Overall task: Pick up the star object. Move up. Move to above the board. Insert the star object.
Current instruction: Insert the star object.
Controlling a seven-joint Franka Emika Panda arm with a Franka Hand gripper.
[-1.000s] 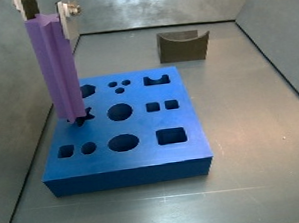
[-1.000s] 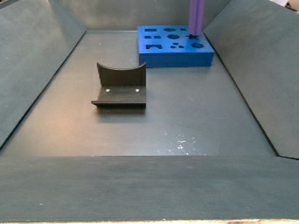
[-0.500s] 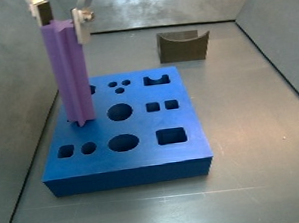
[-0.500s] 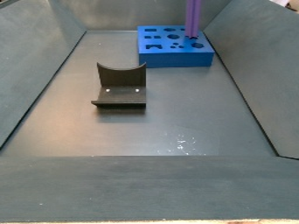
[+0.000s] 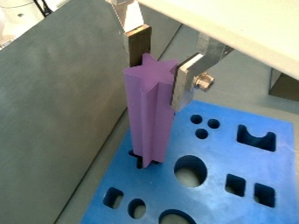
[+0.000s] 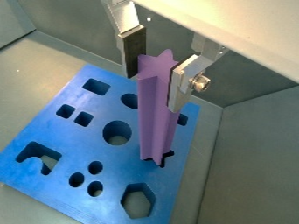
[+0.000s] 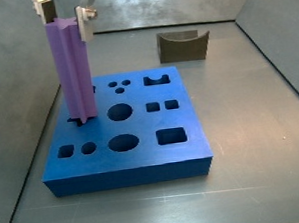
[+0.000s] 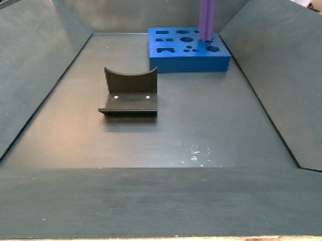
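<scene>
The star object [image 7: 70,72], a tall light-purple ridged prism, stands upright with its lower end at the star hole near the middle of one edge of the blue board [image 7: 141,134]. It shows in both wrist views [image 5: 149,114] [image 6: 158,114] and as a thin purple bar in a side view [image 8: 206,19]. My gripper [image 7: 64,14] is shut on its top end; both wrist views [image 5: 158,66] [image 6: 158,66] show a finger plate on each side of the star's top. The board also shows in other views [image 8: 189,61] [image 5: 233,157] [image 6: 70,149].
The dark fixture [image 7: 182,46] stands on the grey floor beyond the board and shows nearer in a side view [image 8: 128,94]. Grey sloping walls [image 7: 17,107] close in the floor, one right beside the board's edge by the star object.
Since one second ago the gripper and the star object shifted a little sideways over the board's edge. Since half a second ago almost nothing has moved.
</scene>
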